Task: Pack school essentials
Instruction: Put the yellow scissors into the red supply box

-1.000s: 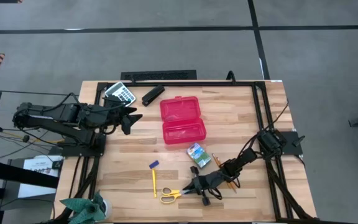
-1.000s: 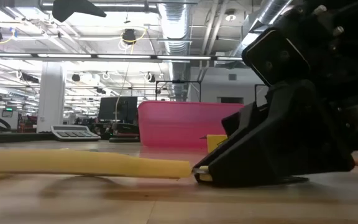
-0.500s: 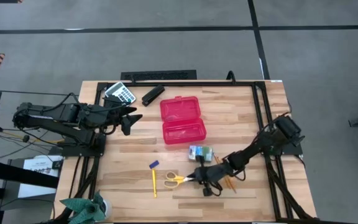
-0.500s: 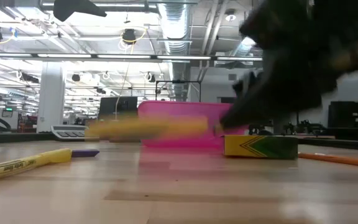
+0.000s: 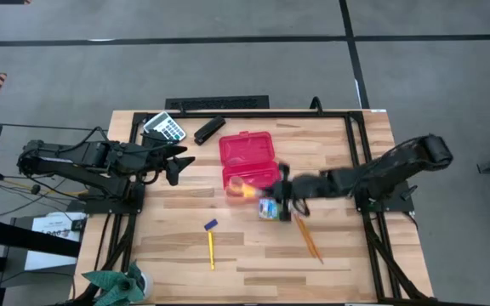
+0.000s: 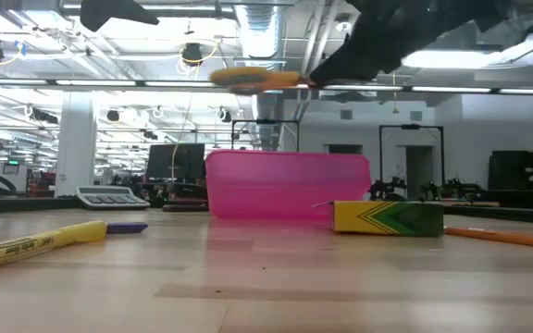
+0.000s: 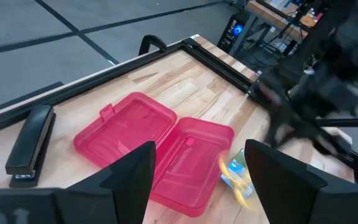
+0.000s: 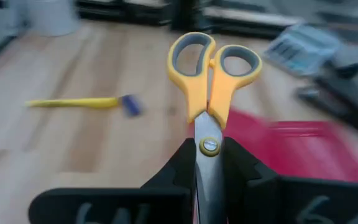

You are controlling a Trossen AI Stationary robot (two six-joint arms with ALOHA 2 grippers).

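My right gripper (image 5: 281, 190) is shut on the yellow-handled scissors (image 5: 243, 189), held in the air over the near half of the open pink case (image 5: 249, 161). In the low view the scissors (image 6: 248, 79) hang high above the case (image 6: 285, 185). The green-and-white packet (image 5: 268, 209), two orange pencils (image 5: 306, 236), the yellow pen (image 5: 211, 249) and the tiny blue piece (image 5: 211, 224) lie flat on the table. My left gripper (image 5: 179, 161) waits open and empty left of the case. My right gripper pinches the scissors' closed blades just behind the pivot screw (image 8: 210, 145) between its two fingers (image 8: 180, 167). The fingers lie along the scissors, roughly level, coming from the table's right. The handles (image 8: 213, 62) stick out forward, and the scissors are lifted clear of the table.
A grey calculator (image 5: 167, 127) and a black stapler (image 5: 209, 129) lie at the far left of the table. A black frame (image 5: 356, 136) runs along the far and right edges. Bare wood lies between the pen and the pencils.
My right gripper has risen from the table near the near edge with the scissors and carried them toward the far edge, to above the pink case. The scissors have gone from lying on the wood to lifted clear and high.
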